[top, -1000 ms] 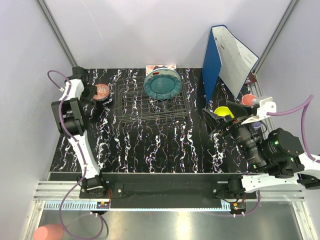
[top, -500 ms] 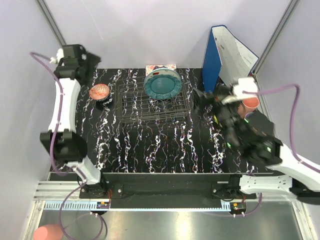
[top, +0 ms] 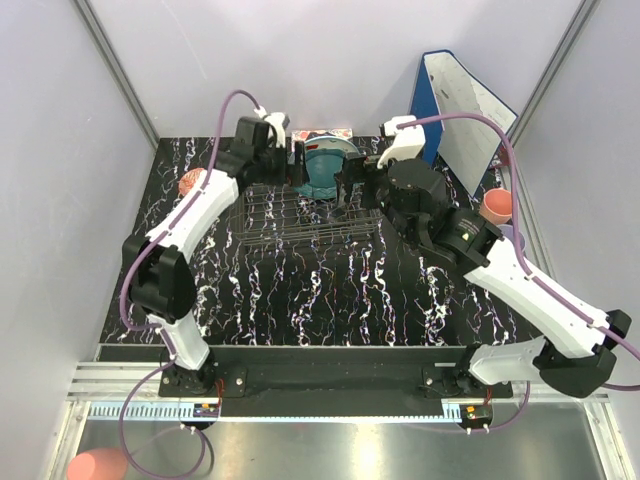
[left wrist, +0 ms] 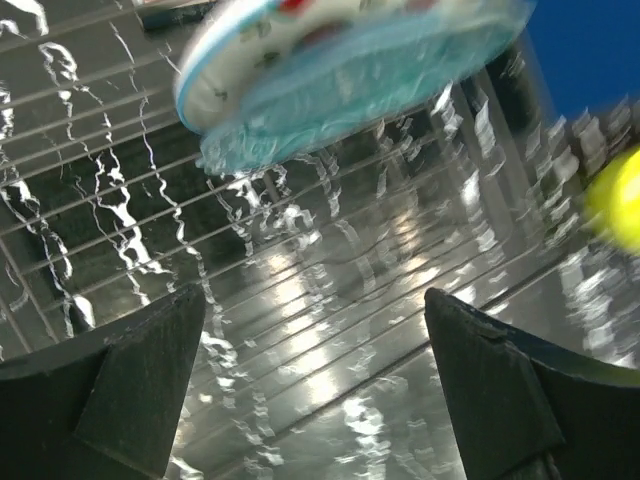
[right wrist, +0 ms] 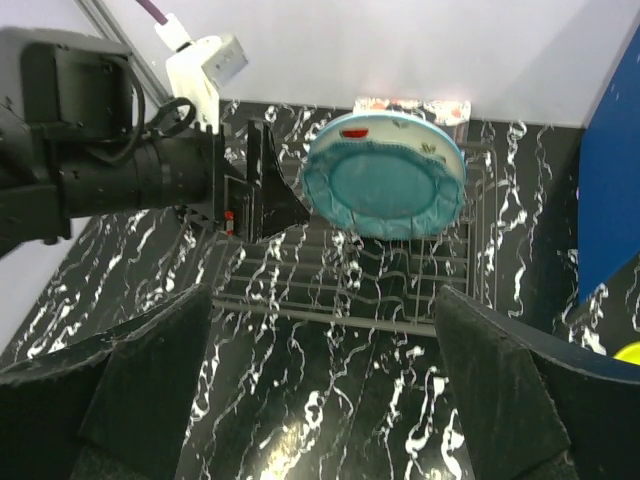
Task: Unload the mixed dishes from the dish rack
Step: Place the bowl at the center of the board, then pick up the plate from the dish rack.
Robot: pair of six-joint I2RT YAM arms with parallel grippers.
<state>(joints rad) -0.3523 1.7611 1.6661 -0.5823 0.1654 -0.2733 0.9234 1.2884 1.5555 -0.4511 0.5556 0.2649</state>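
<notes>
The black marbled surface [top: 330,290] carries the dish rack [top: 280,215] toward its back edge, and the rack is mostly bare wire. Only two things stand in it, both on edge at the back: the teal scalloped plate [right wrist: 383,193] in front and the white plate with red marks [right wrist: 432,140] close behind it, its rim showing above the teal one.

Smaller pieces sit off the rack. A patterned bowl [top: 190,183] rests on the surface left of the rack, partly hidden by the left arm. The yellow-green bowl [left wrist: 618,200] shows only at the edges of the wrist views, out to the right of the rack. The pink cup [top: 497,205] stands near the right edge. I cannot find the lilac cup.

By that count the unloading looks well advanced, with the two plates left.

The left gripper [left wrist: 312,300] hovers well above the rack wires just left of the plates, jaws spread wide with nothing between them. The right gripper [right wrist: 322,300] hangs above the front of the rack facing the plates, jaws likewise spread and holding nothing.
</notes>
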